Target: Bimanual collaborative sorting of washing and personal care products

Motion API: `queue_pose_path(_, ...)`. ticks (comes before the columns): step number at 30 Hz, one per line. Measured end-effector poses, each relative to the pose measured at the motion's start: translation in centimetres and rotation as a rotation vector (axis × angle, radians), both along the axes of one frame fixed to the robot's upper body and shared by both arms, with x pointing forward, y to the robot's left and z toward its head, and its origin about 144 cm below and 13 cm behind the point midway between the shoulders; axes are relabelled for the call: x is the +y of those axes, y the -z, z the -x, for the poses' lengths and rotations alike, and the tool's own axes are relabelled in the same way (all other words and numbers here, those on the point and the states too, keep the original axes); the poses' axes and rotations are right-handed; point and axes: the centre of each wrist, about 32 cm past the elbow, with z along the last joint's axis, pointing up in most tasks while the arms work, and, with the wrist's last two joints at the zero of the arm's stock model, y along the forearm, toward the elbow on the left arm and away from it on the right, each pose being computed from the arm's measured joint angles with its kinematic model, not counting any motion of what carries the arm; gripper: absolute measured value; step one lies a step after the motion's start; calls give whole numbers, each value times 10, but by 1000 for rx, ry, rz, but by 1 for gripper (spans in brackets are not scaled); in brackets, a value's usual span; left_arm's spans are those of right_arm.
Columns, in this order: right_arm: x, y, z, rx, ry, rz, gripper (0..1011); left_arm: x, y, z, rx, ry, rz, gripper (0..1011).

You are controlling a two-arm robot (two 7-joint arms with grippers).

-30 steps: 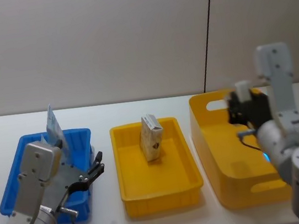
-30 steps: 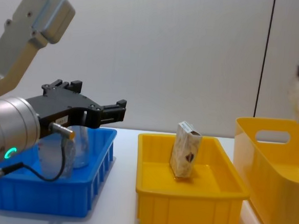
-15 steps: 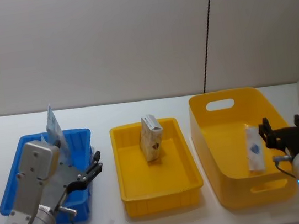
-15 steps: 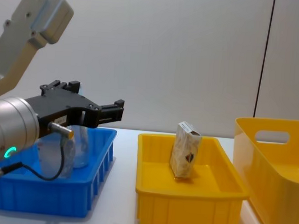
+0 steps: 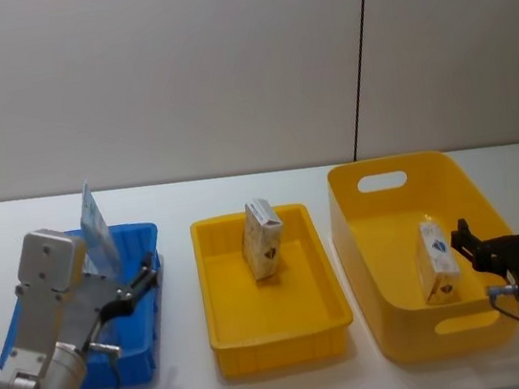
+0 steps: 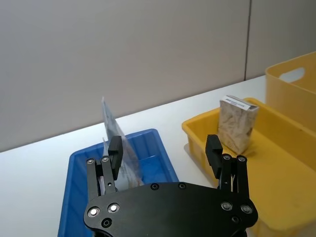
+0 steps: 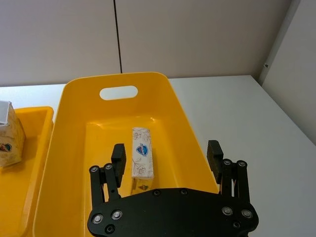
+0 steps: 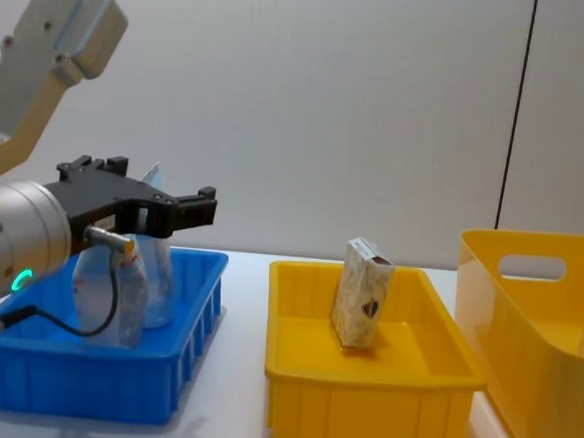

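Note:
A pale blue-white packet [image 5: 95,225] stands upright in the blue bin [image 5: 135,233]; from the chest I see packets [image 8: 155,282] leaning there. My left gripper [image 5: 147,276] [image 6: 164,153] [image 8: 195,204] hovers open over that bin's right side, holding nothing. One beige carton [image 5: 263,239] [image 8: 362,294] stands in the middle yellow tray [image 5: 279,335]. Another carton [image 5: 437,264] [image 7: 142,159] rests inside the large yellow bin [image 5: 353,230]. My right gripper [image 5: 470,250] [image 7: 167,155] is open and empty, just on my side of that carton.
The three containers sit in a row on a white table [image 5: 174,202], with a plain wall behind. The large yellow bin has a handle slot [image 7: 118,92] in its far wall. Bare tabletop lies beyond the bins and to the right [image 7: 232,108].
My right gripper let a carton go into the large yellow bin and pulled back toward me, lower. My left gripper drew back to the left over the blue bin.

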Motion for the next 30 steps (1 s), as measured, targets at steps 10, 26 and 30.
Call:
queue_pose_path(10, -3, 5, 2, -14, -16, -7, 1004, -1, -3, -10, 46, -81, 28, 1001)
queue_pose_path(26, -4, 5, 6, -29, -26, -20, 1004, -3, 7, -20, 138, -153, 82, 1001)
queue_pose_path(30, -4, 4, 7, -32, -29, -23, 1004, -3, 11, -22, 156, -167, 91, 1001)
